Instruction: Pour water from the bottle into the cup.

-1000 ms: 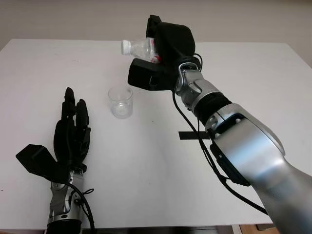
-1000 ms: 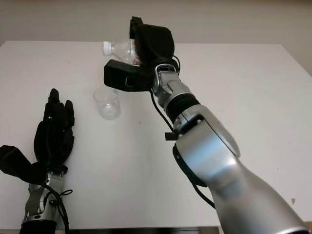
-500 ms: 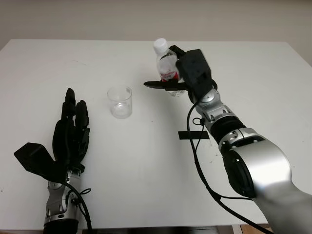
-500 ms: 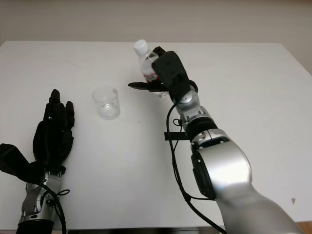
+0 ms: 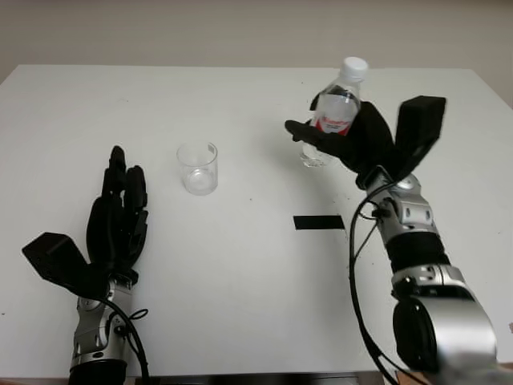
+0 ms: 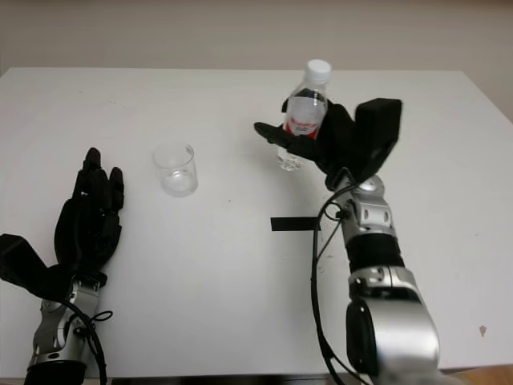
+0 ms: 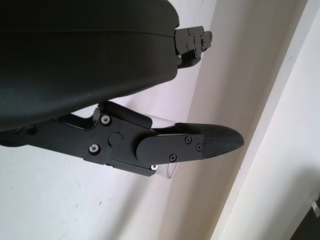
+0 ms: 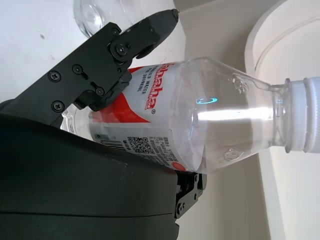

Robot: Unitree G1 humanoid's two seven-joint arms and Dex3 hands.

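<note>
the right hand (image 5: 365,144), gripping the bottle (image 5: 333,112), has swung it upright and away from the cup (image 5: 198,168) toward the table's right edge, so pouring looks finished; left hand (image 5: 116,220) open.

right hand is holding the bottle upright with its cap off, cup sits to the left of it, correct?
Not quite: the white cap is on the bottle, as the right wrist view shows. The rest holds: the right hand grips it roughly upright, and the cup stands to its left.
</note>
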